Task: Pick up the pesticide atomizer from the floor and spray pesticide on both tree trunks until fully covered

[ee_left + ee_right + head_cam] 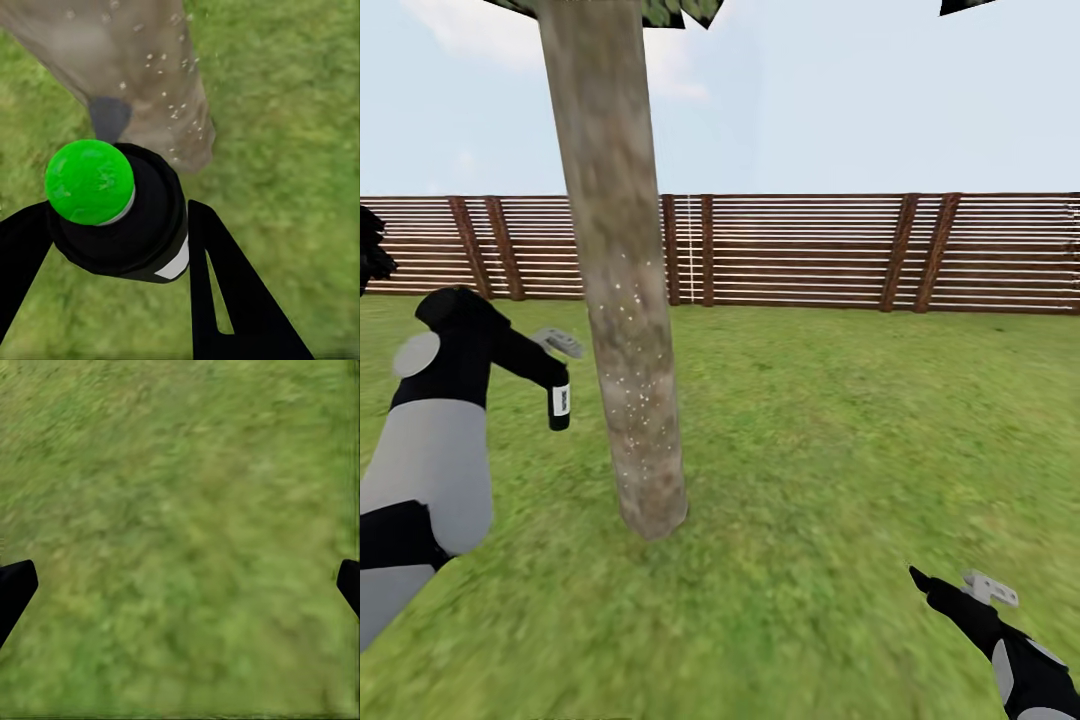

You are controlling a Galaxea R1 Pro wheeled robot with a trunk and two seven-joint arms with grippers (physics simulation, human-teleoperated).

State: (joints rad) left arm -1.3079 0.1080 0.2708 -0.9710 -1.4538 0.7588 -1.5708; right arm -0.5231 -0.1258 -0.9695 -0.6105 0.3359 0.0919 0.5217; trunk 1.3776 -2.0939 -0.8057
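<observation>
Holding pesticide atomizer (559,404) clamped in left gripper (557,392) just beside tree trunk (628,330), nozzle aimed for close spray w/ droplets visible on bark; right gripper (922,578) spread wide, empty, over lawn (840,450).

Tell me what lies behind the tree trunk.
Behind the tree trunk runs the brown slat fence at the far edge of the lawn, with sky above. The stretch of fence and grass directly behind the trunk is covered by it.
</observation>
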